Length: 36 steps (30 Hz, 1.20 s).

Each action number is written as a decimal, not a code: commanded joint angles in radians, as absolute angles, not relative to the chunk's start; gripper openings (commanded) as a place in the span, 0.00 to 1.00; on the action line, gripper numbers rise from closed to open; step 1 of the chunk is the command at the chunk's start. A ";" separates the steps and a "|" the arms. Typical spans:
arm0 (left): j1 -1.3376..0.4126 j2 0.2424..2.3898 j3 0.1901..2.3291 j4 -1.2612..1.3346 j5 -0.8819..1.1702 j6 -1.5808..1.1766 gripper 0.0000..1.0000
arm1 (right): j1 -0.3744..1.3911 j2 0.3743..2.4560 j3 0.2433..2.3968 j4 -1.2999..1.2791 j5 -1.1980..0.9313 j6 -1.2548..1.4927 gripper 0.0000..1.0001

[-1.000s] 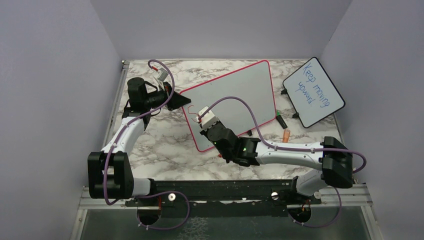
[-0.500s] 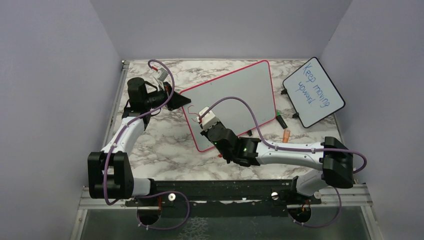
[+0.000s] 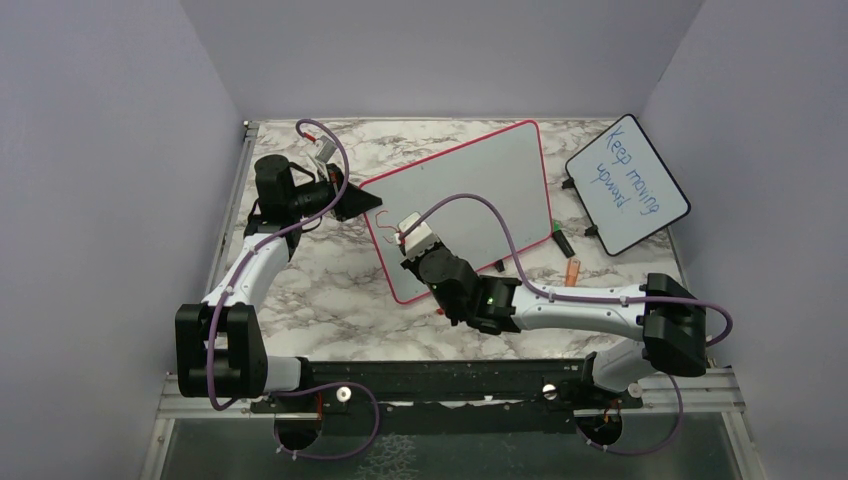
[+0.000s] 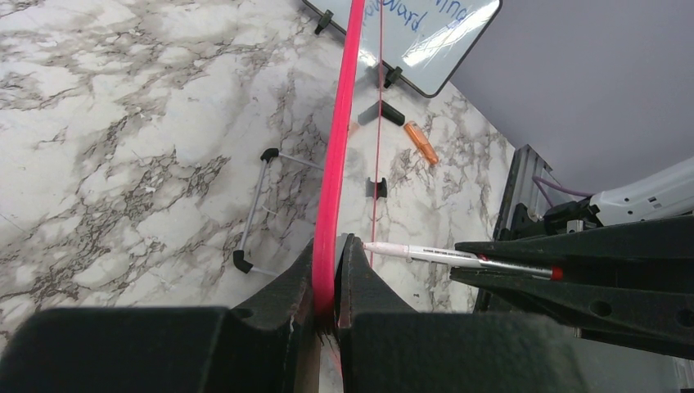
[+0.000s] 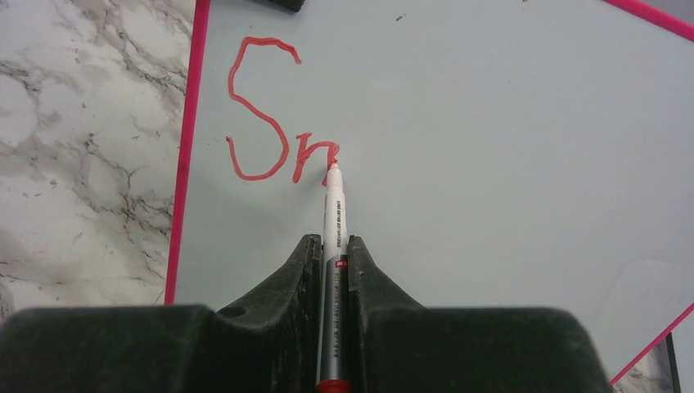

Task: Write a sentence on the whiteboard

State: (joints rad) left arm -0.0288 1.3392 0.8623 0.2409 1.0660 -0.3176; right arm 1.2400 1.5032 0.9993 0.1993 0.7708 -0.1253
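The whiteboard (image 3: 470,185), white with a red-pink frame, stands tilted on the marble table. My left gripper (image 3: 362,203) is shut on its left frame edge (image 4: 337,164), one finger on each side (image 4: 331,241). My right gripper (image 5: 331,242) is shut on a red marker (image 5: 333,209), gripped along its barrel. The marker's tip touches the board at the end of the red writing. The sentence (image 5: 274,123) stands as a large "S" and the first humps of a following letter, near the board's left edge. The left wrist view shows the marker (image 4: 442,255) meeting the board from the right.
A smaller black-framed board (image 3: 627,183) with blue writing stands at the back right. A black-and-green marker (image 3: 563,241) and an orange one (image 3: 572,271) lie on the table by the whiteboard's right corner. A wire stand leg (image 4: 254,209) rests behind the board.
My right gripper has crept slightly upward with the marker. The left gripper and the board have stayed put.
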 commanded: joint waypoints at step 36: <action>-0.052 1.358 0.844 0.186 0.994 -0.219 0.00 | 1.193 1.495 0.968 0.119 0.771 -0.043 0.01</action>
State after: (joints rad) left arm -0.0299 1.3392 0.8623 0.2401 1.0611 -0.3180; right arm 1.2114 1.4944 0.9966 0.2058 0.7895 -0.0872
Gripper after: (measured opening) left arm 0.094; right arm 0.165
